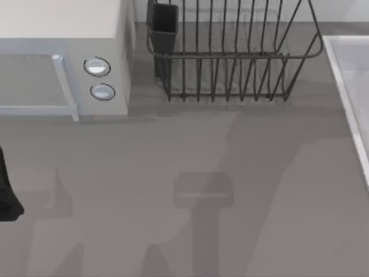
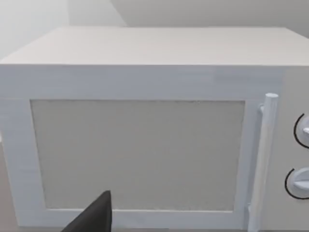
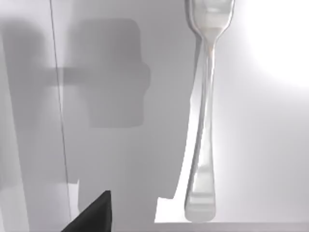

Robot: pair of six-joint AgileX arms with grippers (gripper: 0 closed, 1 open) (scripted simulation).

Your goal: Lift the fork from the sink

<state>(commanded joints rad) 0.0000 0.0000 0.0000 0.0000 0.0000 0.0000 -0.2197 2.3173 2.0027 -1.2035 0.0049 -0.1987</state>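
Bare sink (image 3: 145, 145) floor beside fork (image 3: 205, 121)

The fork (image 3: 205, 111) was shiny silver against the pale grey-white sink (image 3: 120, 159). The microwave (image 1: 63, 34) was white with a grey door panel, the dish rack (image 1: 230, 57) black wire, and the table (image 1: 173, 219) plain grey.

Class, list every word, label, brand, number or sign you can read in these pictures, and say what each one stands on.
None: no readable text appears in any view.
The microwave has a blank door and casing, and its two round knobs carry no legible markings.
The dish rack, the fork and the sink are unmarked.
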